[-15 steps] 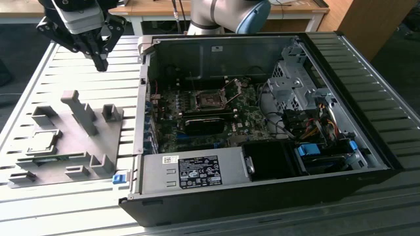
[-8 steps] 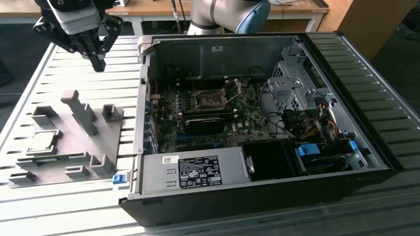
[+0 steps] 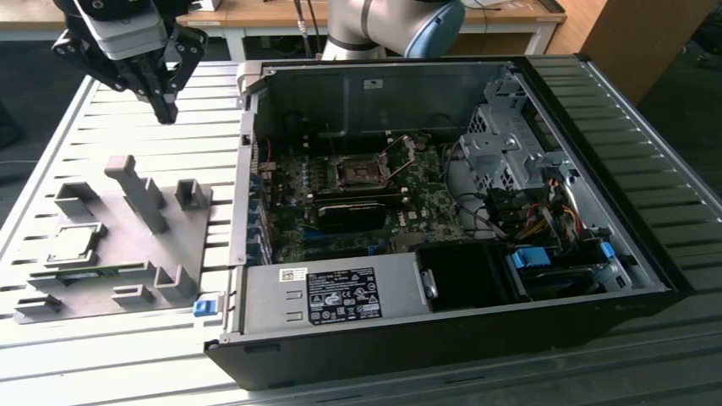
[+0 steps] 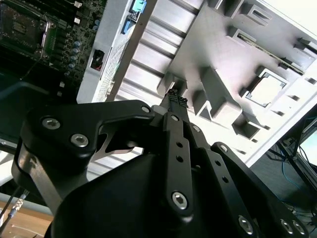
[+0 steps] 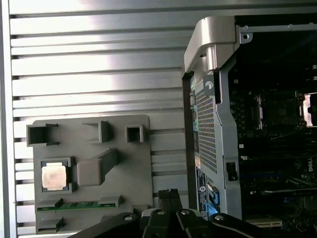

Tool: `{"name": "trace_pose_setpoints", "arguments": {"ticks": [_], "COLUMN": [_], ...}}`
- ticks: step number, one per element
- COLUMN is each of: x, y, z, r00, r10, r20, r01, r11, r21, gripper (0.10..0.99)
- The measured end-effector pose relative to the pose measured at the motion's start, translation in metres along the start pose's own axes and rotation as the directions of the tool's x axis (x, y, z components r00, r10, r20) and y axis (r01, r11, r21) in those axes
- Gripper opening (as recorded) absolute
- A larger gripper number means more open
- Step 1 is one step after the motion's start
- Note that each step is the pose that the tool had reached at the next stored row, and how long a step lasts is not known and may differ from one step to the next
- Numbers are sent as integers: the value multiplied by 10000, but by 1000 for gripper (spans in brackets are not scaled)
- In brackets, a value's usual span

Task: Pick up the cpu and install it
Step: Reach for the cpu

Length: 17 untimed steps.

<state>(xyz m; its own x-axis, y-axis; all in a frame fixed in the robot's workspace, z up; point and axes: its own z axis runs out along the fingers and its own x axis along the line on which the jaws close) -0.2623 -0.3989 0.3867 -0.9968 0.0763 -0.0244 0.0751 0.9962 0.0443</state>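
Tool (image 3: pixel 166 108): fingers drawn narrow, tips together, nothing between them; the same in both wrist views (image 5: pixel 169 194) (image 4: pixel 176 100). It hangs pointing down above the slatted metal bench (image 3: pixel 147 161), at the exterior view's left. It is well apart from the parts below it and just outside the corner of the open computer case (image 3: pixel 631 211). The arm's grey joint with a blue cap (image 3: pixel 395 25) stands behind the case.

Counts: one cpu (image 3: pixel 70 243), one green memory strip (image 5: pixel 79 205), one grey fixture plate (image 3: pixel 192 233), one case.

The cpu lies flat, metal top up, in a square pocket of the fixture plate. First wrist view: cpu (image 5: pixel 53 176) sits just beside a raised grey block, memory strip in the slot next to it, plate (image 5: pixel 138 163) on the bench beside the case. It also shows in the second wrist view (image 4: pixel 265 89).

Inside the case, the motherboard socket (image 3: pixel 358 175) is open with no chip in it.

Labels: a white sticker and a black label on the grey power supply (image 3: pixel 327 296), one on the case's inner wall (image 3: pixel 373 83); I cannot make out the print.
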Motion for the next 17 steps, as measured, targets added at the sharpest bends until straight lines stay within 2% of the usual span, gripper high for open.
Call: {"name": "trace_pose_setpoints", "arguments": {"ticks": [17], "x": [95], "y": [-7], "z": [4], "r00": [10000], "r10": [0], "r20": [0], "r01": [0], "r11": [10000], "r21": [0], "gripper": [106]}}
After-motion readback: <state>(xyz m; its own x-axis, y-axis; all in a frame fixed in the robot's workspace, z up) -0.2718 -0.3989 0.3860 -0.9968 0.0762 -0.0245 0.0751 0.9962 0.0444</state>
